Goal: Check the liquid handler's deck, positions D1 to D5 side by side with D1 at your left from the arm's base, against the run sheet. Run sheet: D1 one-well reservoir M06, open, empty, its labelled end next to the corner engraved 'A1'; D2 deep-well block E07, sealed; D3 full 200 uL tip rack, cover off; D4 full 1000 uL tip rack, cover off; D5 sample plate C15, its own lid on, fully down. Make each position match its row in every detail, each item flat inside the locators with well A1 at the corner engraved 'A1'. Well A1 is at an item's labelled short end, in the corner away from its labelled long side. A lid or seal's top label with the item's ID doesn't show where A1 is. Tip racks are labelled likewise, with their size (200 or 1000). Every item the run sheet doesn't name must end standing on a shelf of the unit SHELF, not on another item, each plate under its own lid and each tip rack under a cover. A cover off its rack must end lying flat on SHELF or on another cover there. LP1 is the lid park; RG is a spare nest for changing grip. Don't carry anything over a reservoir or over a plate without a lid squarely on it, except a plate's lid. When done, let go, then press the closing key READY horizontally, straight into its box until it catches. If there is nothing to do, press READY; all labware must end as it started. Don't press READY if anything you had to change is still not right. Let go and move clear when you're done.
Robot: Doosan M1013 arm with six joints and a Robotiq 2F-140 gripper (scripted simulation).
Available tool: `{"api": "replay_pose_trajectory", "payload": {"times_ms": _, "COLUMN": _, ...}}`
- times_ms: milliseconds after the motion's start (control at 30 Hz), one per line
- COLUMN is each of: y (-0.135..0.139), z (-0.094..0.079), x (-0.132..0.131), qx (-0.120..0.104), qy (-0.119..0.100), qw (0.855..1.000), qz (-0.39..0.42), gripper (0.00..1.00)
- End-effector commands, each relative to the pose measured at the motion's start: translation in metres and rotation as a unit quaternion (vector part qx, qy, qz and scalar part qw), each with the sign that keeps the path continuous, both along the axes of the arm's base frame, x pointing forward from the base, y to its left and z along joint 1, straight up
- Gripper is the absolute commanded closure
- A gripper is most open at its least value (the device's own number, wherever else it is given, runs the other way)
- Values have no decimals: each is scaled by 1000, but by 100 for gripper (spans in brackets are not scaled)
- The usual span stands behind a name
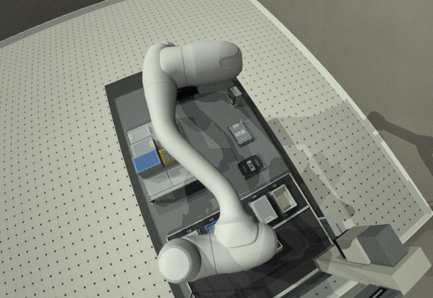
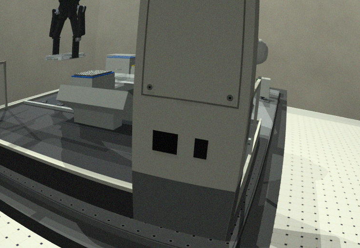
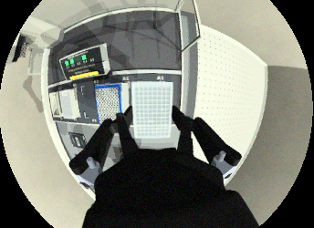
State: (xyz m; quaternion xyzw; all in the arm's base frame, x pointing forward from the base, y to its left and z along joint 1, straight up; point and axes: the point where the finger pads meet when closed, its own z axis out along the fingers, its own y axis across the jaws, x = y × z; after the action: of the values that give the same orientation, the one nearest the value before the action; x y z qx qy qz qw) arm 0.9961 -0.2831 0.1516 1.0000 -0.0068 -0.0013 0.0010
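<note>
My gripper (image 2: 66, 54) is shut on a thin, flat white plate with a grid of wells (image 2: 65, 55), held level and high above the deck. In the wrist view the plate (image 3: 152, 109) sits between my fingers, beside a blue-rimmed tip rack with its cover off (image 3: 108, 102). That rack also shows in the exterior view (image 2: 92, 74) and partly behind the arm (image 1: 210, 227). On the deck row an open one-well reservoir (image 1: 282, 197) stands at the right end, with a white gridded block (image 1: 262, 208) next to it. The arm hides the middle positions.
The shelf unit (image 1: 163, 170) holds two pale items (image 1: 141, 140), a blue-covered rack (image 1: 146, 161) and a yellow rack (image 1: 167, 155). A labelled lid lies at the lid park (image 1: 240, 133). The dark spare nest (image 1: 253, 164) and the key box (image 1: 233, 95) stand nearby.
</note>
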Motion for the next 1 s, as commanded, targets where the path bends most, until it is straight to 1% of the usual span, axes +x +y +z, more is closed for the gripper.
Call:
{"api": "replay_pose_trajectory", "payload": {"times_ms": 0, "y": 0, "z": 1, "x": 0, "qx": 0, "qy": -1, "qw": 1000, "qz": 0, "gripper": 90}}
{"api": "replay_pose_trajectory", "payload": {"times_ms": 967, "y": 0, "z": -44, "x": 0, "qx": 0, "qy": -1, "qw": 1000, "qz": 0, "gripper": 90}}
